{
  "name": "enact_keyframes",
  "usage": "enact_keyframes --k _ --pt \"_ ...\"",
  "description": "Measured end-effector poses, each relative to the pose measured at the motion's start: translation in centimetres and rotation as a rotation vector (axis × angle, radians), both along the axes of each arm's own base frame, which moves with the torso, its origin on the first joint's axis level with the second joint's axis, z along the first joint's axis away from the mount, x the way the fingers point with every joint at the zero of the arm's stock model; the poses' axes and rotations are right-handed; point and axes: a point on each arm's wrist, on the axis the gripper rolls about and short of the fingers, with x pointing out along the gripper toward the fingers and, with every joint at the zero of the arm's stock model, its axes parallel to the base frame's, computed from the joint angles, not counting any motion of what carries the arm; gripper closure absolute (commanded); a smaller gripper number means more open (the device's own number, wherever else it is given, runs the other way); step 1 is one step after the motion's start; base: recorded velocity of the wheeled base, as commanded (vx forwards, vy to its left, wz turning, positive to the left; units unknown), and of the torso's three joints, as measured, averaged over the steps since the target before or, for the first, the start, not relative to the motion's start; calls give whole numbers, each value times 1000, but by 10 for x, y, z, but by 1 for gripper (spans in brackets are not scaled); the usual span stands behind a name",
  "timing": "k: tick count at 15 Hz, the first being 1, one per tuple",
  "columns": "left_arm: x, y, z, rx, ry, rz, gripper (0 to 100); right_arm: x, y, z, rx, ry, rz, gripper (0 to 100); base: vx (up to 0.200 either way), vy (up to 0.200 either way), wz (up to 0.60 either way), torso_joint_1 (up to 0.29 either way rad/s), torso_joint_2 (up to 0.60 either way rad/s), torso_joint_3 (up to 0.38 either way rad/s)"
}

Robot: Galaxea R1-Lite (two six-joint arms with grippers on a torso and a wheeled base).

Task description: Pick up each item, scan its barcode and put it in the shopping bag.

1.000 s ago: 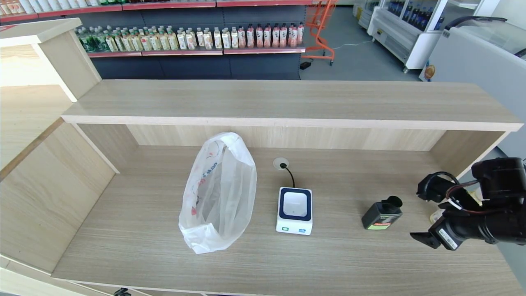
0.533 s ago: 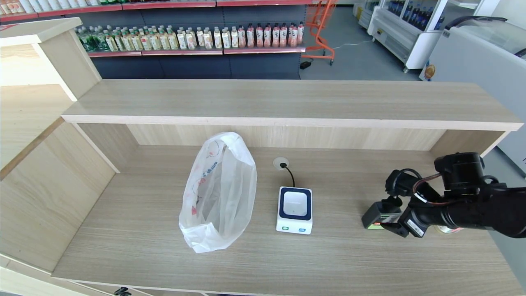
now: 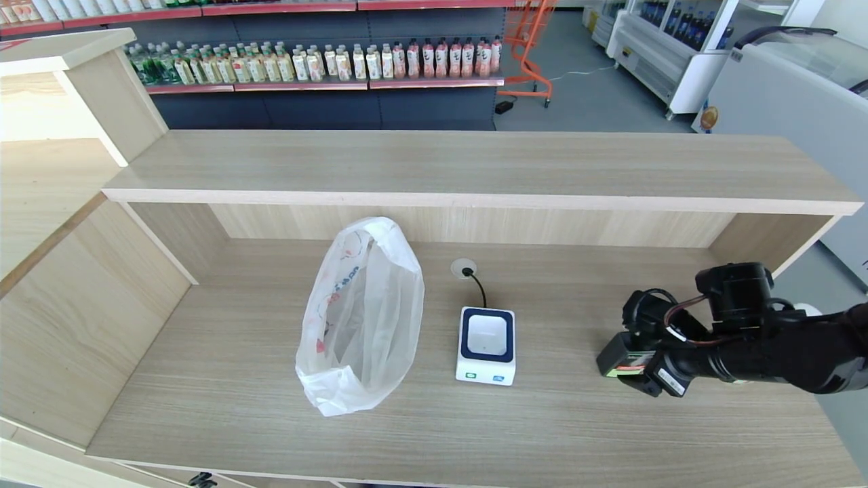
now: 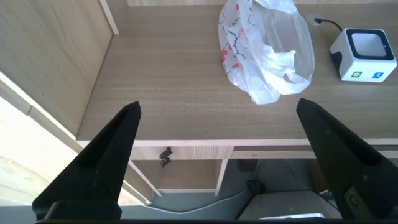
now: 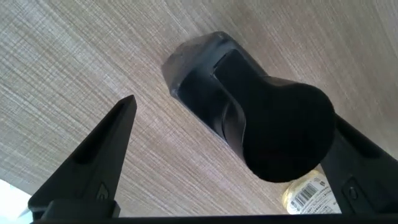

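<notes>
A dark bottle (image 3: 614,355) with a black cap (image 5: 286,134) stands upright on the wooden counter (image 3: 542,434), right of the scanner. My right gripper (image 3: 636,371) is open and low over it, one finger on either side of the bottle (image 5: 205,74), neither pressed against it. The white shopping bag (image 3: 363,318) lies left of centre, its mouth toward the counter's front edge. The white scanner (image 3: 485,346) with a dark-rimmed window sits between bag and bottle. My left gripper (image 4: 217,109) is open and holds nothing, out past the front edge, facing the bag (image 4: 267,50) and scanner (image 4: 364,53).
A second item with a barcode label (image 5: 305,194) lies just beyond the bottle's cap. A raised shelf (image 3: 475,169) and side walls enclose the counter at the back, left and right. The scanner's cable (image 3: 478,285) runs to a hole behind it.
My right arm has swung left and down from the counter's right end until its open fingers straddle the dark bottle. Bag, scanner and bottle have stayed put.
</notes>
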Motion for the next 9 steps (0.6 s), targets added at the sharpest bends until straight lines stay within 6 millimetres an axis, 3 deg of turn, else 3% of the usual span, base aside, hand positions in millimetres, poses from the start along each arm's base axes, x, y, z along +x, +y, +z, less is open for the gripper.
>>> enact_keyframes --k 6,7,9 --pt "0 0 0 0 0 0 0 12 11 -10 27 0 50 0 0 0 0 0 0 0" --pt "0 0 0 0 0 0 0 14 13 -12 32 -3 61 100 0 0 0 0 0 0" --pt "0 0 0 0 0 0 0 16 17 -14 37 -12 75 100 0 0 0 0 0 0"
